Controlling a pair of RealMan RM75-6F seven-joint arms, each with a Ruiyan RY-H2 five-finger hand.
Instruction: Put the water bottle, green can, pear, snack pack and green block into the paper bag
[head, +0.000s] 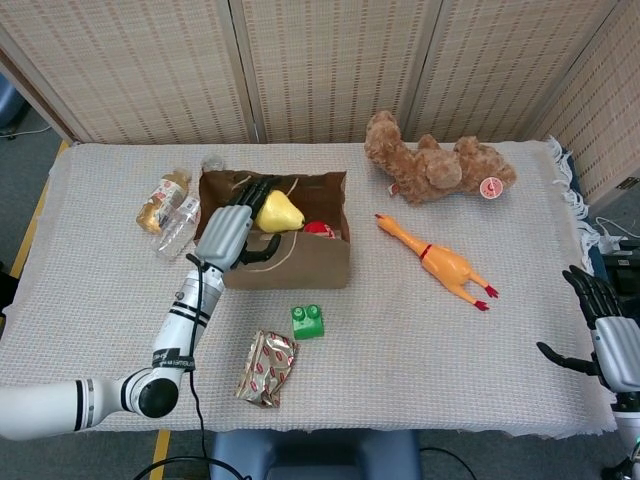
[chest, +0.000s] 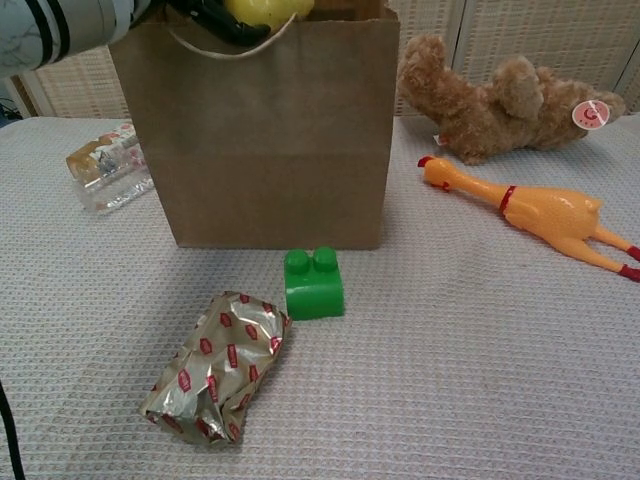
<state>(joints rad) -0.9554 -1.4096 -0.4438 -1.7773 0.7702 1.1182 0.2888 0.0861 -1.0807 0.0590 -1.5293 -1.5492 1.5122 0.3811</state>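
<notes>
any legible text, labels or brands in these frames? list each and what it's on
Teddy bear's round tag: a red mark, possibly "G"; too small to be sure.
Snack pack: repeated red logos, too blurred to read.
Water bottle label: print unreadable.
Left arm: dark lettering on the white link, too small to read.
Paper bag: no print visible.
</notes>
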